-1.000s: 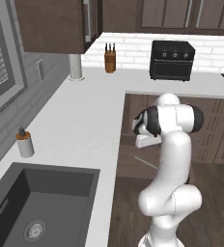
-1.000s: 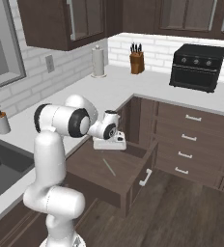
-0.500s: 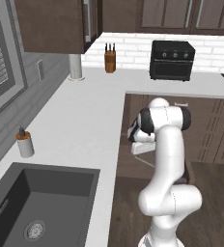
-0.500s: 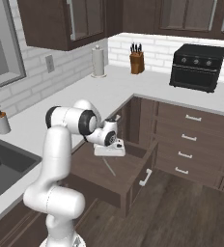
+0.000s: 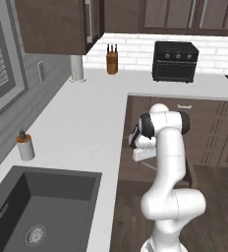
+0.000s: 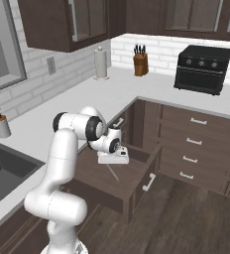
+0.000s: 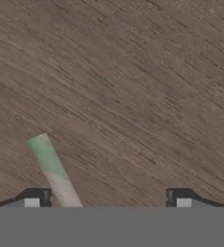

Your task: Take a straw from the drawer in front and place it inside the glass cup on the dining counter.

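Seen down the hand, the gripper [image 7: 107, 198] is held with its jaws spread wide and empty over the wooden floor of the open drawer [image 6: 137, 166], where the straw [image 7: 53, 171] lies flat beside one fingertip.

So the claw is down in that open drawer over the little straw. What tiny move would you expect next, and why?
Probably closing the claw on the straw. In the hand view its two tips stand wide apart, low over the wooden floor of the drawer, and the straw lies between them, close to one tip. Nothing is gripped yet, so pinching comes before lifting.
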Robot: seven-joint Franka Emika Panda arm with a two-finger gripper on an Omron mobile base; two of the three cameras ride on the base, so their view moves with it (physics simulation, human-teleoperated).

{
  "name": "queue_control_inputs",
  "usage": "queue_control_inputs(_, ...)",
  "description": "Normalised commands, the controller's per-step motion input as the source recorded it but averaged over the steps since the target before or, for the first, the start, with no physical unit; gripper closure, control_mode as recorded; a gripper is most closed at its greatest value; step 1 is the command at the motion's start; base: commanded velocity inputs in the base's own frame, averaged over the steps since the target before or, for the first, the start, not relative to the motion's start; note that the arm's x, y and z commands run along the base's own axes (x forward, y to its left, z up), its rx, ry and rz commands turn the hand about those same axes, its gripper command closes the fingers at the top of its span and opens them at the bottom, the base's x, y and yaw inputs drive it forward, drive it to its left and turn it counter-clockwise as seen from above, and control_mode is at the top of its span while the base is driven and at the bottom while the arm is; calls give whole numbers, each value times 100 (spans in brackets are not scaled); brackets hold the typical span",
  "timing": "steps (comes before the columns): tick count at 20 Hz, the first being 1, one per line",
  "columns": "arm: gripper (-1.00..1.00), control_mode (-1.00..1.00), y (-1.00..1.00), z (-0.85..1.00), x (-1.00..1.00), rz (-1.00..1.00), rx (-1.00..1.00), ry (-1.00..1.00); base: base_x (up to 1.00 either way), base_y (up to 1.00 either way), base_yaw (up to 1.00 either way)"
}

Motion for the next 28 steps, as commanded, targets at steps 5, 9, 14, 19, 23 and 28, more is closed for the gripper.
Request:
queue_control_inputs(5, -100, -100, 2, -25, 0, 7, 0, 0, 0, 0, 0)
queue_control_inputs(9, -100, -100, 5, -26, -2, 9, 0, 0, 0, 0, 0)
queue_control_inputs(14, -100, -100, 3, -4, -33, 10, 0, 0, 0, 0, 0)
queue_control_inputs(19, -100, -100, 0, -11, -7, 12, 0, 0, 0, 0, 0)
queue_control_inputs(23, -100, -100, 0, -23, 9, 13, 0, 0, 0, 0, 0)
queue_control_inputs(28, -100, -100, 0, -39, 9, 12, 0, 0, 0, 0, 0)
